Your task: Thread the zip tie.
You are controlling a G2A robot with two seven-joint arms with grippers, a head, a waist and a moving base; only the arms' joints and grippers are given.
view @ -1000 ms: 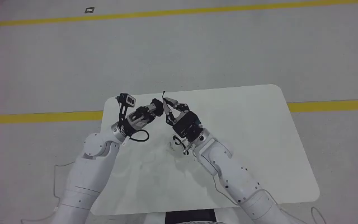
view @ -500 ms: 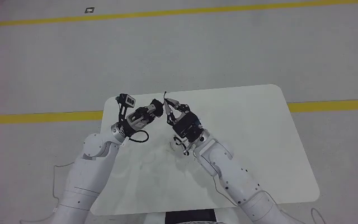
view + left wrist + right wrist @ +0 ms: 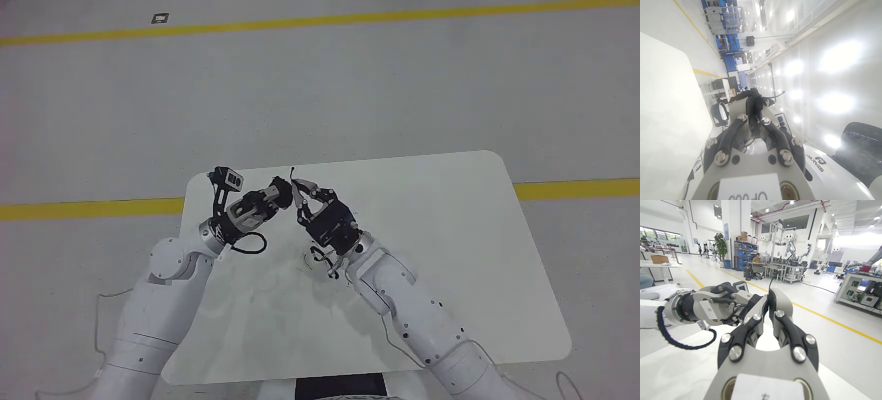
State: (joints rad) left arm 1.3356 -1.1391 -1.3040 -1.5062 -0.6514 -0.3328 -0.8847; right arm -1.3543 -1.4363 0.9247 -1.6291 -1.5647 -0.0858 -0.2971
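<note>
Above the bench (image 3: 450, 230), the left claw (image 3: 753, 98) and right claw (image 3: 769, 298) meet tip to tip, both clenched on the black zip tie (image 3: 770, 283).

A white counter (image 3: 450, 230) with rounded corners stands on a grey floor (image 3: 400, 90) crossed by yellow lines (image 3: 300, 22). A potted plant (image 3: 719, 241) stands beside a blue bin (image 3: 727, 263).

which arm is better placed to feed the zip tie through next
Probably right: the right arm's fingers pinch the thin black plastic zip tie, free tip sticking out, beside the left arm's fingers.
</note>
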